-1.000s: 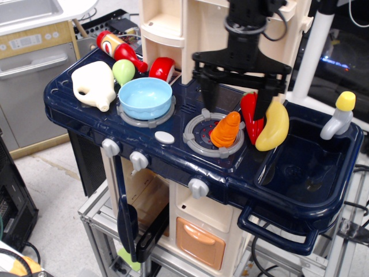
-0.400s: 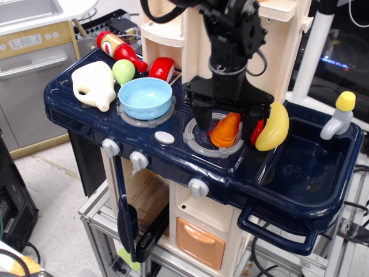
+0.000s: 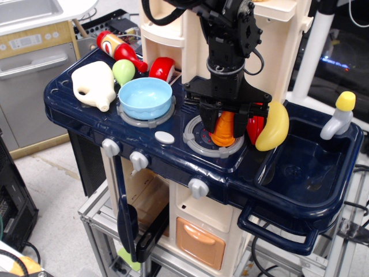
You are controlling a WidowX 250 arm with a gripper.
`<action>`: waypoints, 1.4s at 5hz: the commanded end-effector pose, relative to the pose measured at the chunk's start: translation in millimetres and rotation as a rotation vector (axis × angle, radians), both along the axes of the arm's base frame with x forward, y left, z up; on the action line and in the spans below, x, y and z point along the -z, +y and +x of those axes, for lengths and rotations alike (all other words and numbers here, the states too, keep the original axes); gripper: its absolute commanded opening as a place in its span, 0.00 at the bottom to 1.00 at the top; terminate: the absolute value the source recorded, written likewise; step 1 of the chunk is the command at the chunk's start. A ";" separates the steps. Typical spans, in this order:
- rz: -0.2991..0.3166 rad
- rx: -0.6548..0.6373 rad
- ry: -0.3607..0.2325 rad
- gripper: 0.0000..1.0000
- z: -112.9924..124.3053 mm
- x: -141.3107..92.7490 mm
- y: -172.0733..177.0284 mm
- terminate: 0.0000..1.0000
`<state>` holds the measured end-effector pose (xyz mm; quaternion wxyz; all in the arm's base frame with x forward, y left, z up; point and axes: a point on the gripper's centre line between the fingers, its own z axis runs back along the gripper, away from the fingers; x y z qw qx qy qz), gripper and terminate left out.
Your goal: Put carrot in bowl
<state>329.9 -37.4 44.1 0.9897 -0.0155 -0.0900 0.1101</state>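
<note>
The pincer point(image 3: 225, 118) hides the carrot's point(image 3: 223, 130) top and most of the chili point(image 3: 253, 128).

i read bright, even overhead room light. glossy navy toy-kitchen counter point(image 3: 86, 112) shows soft white glare streaks; sink basin point(image 3: 300, 167) sits in shade. focus sharp throughout, no motion blur, little distortion at the edges.
</note>
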 end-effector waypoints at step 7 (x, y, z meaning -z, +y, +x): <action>0.161 0.203 -0.011 1.00 16.4 -74.6 113.5 0.00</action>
